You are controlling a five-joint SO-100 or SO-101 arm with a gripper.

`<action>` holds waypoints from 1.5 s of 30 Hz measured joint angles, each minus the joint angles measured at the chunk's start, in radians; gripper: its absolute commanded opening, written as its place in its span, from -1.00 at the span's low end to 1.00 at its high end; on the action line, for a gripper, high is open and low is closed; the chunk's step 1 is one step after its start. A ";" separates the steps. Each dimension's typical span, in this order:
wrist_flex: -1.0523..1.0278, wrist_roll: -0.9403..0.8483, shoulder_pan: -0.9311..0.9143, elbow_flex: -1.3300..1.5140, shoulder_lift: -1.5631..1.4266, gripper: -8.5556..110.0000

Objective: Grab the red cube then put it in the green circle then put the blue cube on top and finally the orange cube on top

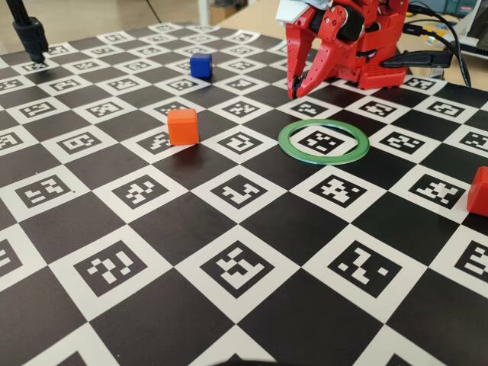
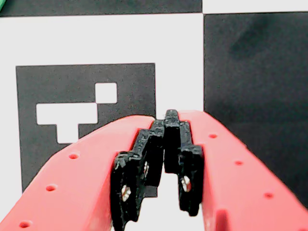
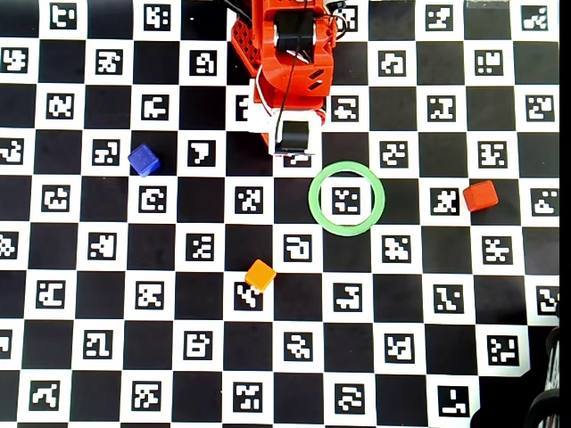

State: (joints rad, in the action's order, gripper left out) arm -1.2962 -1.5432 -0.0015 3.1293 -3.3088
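Checkerboard (image 3: 80, 294) with printed markers covers the whole table, and all three cubes sit on it apart from one another. The overhead view lays the layout out flat: the ring (image 3: 347, 198) lies just right of the board's middle, toward the edge where the arm (image 3: 287, 62) stands, and it encloses one marker square and nothing else. The red cube (image 3: 480, 195) sits beyond the ring toward the board's right edge, the blue cube (image 3: 144, 160) well off toward the left edge, and the orange cube (image 3: 260, 275) nearer the middle, on the side of the ring away from the arm. All three are turned slightly against the grid of squares.

The fixed view, low and slanted, shows the ring (image 1: 323, 141) as a flat ellipse, the orange cube (image 1: 183, 126) and blue cube (image 1: 200, 65) upright on the board, and the red cube (image 1: 479, 191) cut by the picture's right edge. It alone shows the gripper (image 1: 298, 89) from the side: fingers pointing down, tips close over the board, just behind the ring.

The wrist view shows what neither does: the gripper (image 2: 166, 125) with its red fingers meeting at the black pads (image 2: 132, 173), closed and holding nothing, above a marker square. A sliver of green, likely the ring (image 2: 2, 6), shows in the top left corner.
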 measured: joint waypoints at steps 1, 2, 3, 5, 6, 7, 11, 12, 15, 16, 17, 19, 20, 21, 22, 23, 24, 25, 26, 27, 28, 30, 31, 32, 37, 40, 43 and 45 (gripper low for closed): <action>0.000 0.000 0.000 0.000 0.000 -0.95; 0.000 0.000 0.000 0.000 0.000 -0.95; 0.000 0.000 0.000 0.000 0.000 -0.95; 0.000 0.000 0.000 0.000 0.000 -0.95; 0.000 0.000 0.000 0.000 0.000 -0.95; 0.000 0.000 0.000 0.000 0.000 -0.95; 0.000 0.000 0.000 0.000 0.000 -0.95; 0.000 0.000 0.000 0.000 0.000 -0.95; 0.000 0.000 0.000 0.000 0.000 -0.95; 0.000 0.000 0.000 0.000 0.000 -0.95; 0.000 0.000 0.000 0.000 0.000 -0.95; 0.000 0.002 0.000 0.000 0.000 -0.95; 0.000 0.005 0.000 0.000 0.000 -0.95; 0.000 0.011 0.000 0.000 0.000 -0.95; 0.000 0.014 0.000 0.000 0.000 -0.95; 0.000 0.012 0.000 0.000 0.000 -0.95; 0.000 0.012 0.000 0.000 0.000 -0.95; 0.000 0.008 0.000 0.000 0.000 -0.95; 0.000 -0.008 0.000 0.000 0.000 -0.95; 0.000 -0.018 0.000 0.000 0.000 -0.95; 0.000 -0.023 0.000 0.000 0.000 -0.95; 0.000 -0.028 0.002 0.000 0.000 -0.95; 0.000 -0.029 0.003 0.000 0.000 -0.95; 0.000 -0.021 0.005 0.000 0.000 -0.95; 0.012 0.035 0.005 -0.003 0.002 -0.95; 0.052 0.181 0.006 -0.072 0.044 -0.95; 0.057 0.334 0.026 -0.224 0.164 -0.95; 0.048 0.437 0.049 -0.353 0.268 -0.95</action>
State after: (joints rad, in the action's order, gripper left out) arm -1.2487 -1.1060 0.0476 2.7765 -3.0403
